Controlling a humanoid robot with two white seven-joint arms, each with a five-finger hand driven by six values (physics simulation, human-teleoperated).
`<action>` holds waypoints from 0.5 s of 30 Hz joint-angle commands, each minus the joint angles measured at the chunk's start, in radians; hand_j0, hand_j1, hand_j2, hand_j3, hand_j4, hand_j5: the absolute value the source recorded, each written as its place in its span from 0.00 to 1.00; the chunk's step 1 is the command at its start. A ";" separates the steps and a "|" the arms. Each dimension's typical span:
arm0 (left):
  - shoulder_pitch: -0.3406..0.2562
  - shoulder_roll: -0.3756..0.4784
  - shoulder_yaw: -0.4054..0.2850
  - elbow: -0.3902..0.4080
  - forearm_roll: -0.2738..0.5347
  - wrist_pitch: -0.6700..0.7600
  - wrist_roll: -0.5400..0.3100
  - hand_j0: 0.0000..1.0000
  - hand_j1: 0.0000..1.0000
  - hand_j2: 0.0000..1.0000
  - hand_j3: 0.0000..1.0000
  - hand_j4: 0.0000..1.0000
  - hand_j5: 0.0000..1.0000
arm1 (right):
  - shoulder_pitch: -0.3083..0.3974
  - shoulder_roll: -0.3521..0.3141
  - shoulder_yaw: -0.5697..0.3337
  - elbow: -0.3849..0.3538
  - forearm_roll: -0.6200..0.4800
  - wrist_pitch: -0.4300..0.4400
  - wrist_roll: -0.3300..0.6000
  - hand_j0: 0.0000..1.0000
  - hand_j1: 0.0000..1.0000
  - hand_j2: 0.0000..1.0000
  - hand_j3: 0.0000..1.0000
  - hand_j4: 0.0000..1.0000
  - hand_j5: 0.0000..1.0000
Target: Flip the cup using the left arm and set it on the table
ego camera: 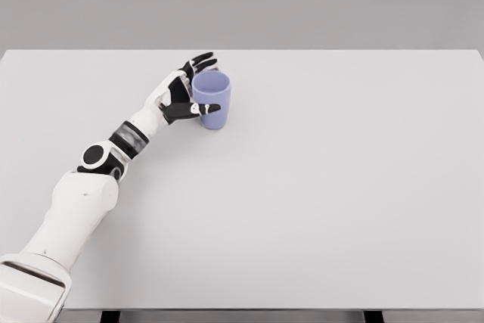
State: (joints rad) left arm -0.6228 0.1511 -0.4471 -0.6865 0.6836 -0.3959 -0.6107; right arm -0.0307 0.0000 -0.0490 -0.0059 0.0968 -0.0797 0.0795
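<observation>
While the lilac cup (212,100) stands upright, mouth up and long axis vertical, toward the far left of the white desk (340,187), the left hand (190,90) wraps it from its left side, thumb in front and fingers behind, apparently gripping it.

Cup (212,100) standing upright on the table (340,187) in the upper left of the frame, left hand (184,93) wrapping its left side, arm reaching in from the lower left.
</observation>
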 commanded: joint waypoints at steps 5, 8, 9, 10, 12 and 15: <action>0.018 0.007 0.001 -0.019 0.007 -0.084 0.000 1.00 1.00 1.00 1.00 1.00 1.00 | 0.000 0.000 0.000 0.000 0.000 0.000 0.000 1.00 1.00 1.00 1.00 1.00 1.00; 0.032 0.016 0.001 -0.042 0.008 -0.110 0.000 1.00 1.00 1.00 1.00 1.00 1.00 | 0.000 0.000 0.000 0.001 0.000 0.000 0.000 1.00 1.00 1.00 1.00 1.00 1.00; 0.034 0.021 0.001 -0.053 0.008 -0.112 0.000 1.00 1.00 1.00 1.00 1.00 1.00 | 0.000 0.000 0.000 0.000 0.000 0.000 0.000 1.00 1.00 1.00 1.00 1.00 1.00; 0.035 0.022 0.001 -0.059 0.008 -0.112 0.000 1.00 1.00 1.00 1.00 1.00 1.00 | 0.000 0.000 0.000 0.000 0.000 0.000 0.000 1.00 1.00 1.00 1.00 1.00 1.00; 0.038 0.022 0.001 -0.061 0.008 -0.121 0.000 1.00 1.00 1.00 1.00 1.00 1.00 | 0.000 0.000 0.000 0.000 0.000 0.000 0.000 1.00 1.00 1.00 1.00 1.00 1.00; 0.041 0.028 0.001 -0.062 0.011 -0.152 0.000 1.00 1.00 1.00 1.00 1.00 1.00 | 0.000 0.000 0.000 0.001 0.000 0.000 0.000 1.00 1.00 1.00 1.00 1.00 1.00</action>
State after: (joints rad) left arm -0.5814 0.1760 -0.4472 -0.7431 0.6882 -0.5318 -0.6107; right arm -0.0307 0.0000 -0.0490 -0.0057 0.0968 -0.0797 0.0796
